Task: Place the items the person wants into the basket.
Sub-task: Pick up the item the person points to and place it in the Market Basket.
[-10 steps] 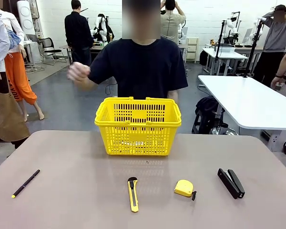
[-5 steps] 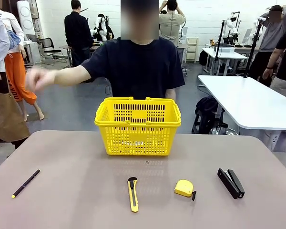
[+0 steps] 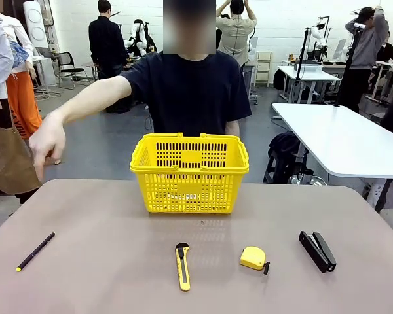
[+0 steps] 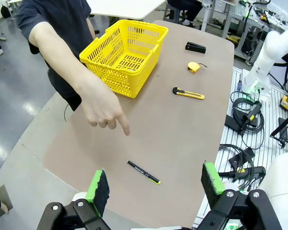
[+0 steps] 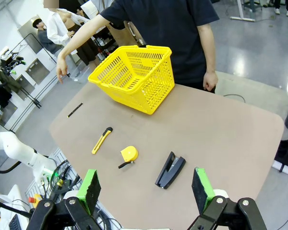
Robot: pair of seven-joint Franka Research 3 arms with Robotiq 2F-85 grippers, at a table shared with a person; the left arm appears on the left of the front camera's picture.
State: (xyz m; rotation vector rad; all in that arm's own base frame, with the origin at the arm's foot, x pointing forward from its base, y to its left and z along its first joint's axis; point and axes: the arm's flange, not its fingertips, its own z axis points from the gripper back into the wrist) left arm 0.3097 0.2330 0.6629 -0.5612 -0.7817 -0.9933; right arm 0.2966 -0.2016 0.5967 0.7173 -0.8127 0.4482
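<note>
The person's hand (image 3: 47, 140) holds nothing: forefinger pointing down, other fingers curled, with the pen (image 3: 35, 252) at its six o'clock.

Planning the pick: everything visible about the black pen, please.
The pen is thin, black and plastic-looking, with a yellow tip at the end nearer the robot. It lies flat and diagonal on the brown table, alone at the robot's far left. Only the table touches it; the person's pointing finger hovers apart from it.
</note>
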